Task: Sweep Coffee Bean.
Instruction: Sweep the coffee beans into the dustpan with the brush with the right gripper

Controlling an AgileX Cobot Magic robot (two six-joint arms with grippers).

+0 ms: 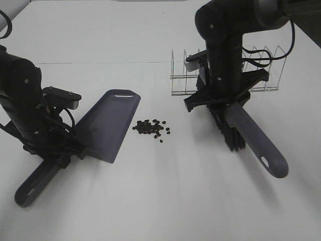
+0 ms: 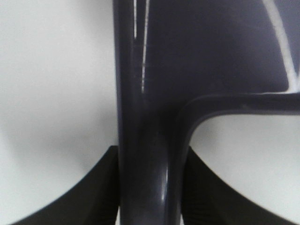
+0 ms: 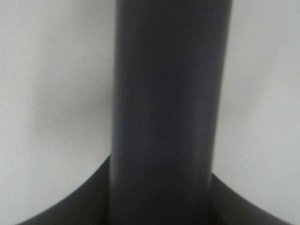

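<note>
A small pile of dark coffee beans (image 1: 151, 127) lies on the white table between the two tools. My left gripper (image 1: 67, 150) is shut on the handle of the grey-purple dustpan (image 1: 107, 124), whose open mouth points toward the beans from their left. The left wrist view shows the dustpan handle (image 2: 145, 140) held between the black fingers (image 2: 93, 197). My right gripper (image 1: 225, 100) is shut on the grey brush (image 1: 253, 140), its black bristles (image 1: 228, 131) above the table to the right of the beans. The right wrist view shows the brush handle (image 3: 164, 117) filling the frame.
A wire rack (image 1: 261, 70) stands behind the right arm at the back right. The white table (image 1: 165, 201) has a seam line running across the back (image 1: 100, 63). The dustpan handle's end (image 1: 27, 193) reaches toward the front left.
</note>
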